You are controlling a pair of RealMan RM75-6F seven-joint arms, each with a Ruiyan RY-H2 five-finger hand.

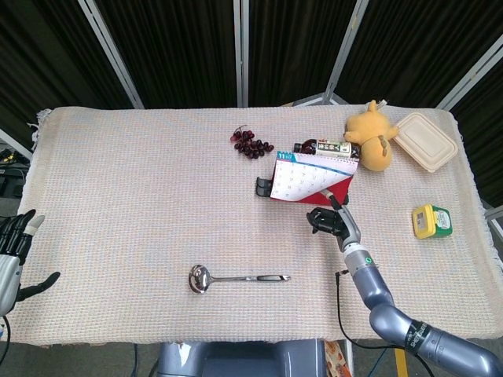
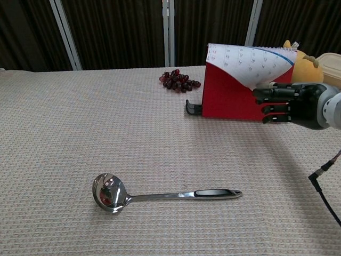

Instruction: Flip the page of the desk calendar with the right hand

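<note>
The desk calendar (image 1: 339, 187) (image 2: 229, 99) stands on its red base at the table's middle right. Its front page (image 1: 301, 177) (image 2: 244, 58) is lifted off the base and curls up and back, so the red card shows. My right hand (image 1: 330, 221) (image 2: 289, 103) is just in front of the calendar's right end, fingers stretched leftward, and holds the page's lower right corner at its fingertips. My left hand (image 1: 11, 253) hangs off the table's left edge, fingers spread, holding nothing; the chest view does not show it.
A steel ladle (image 1: 236, 278) (image 2: 160, 196) lies near the front. Grapes (image 1: 251, 144) (image 2: 178, 81), a bottle (image 1: 322, 148), a yellow plush (image 1: 371, 135) and a lidded box (image 1: 426, 141) sit behind the calendar. A black clip (image 1: 263, 187) lies at its left. A yellow-green gadget (image 1: 431, 221) is at the right.
</note>
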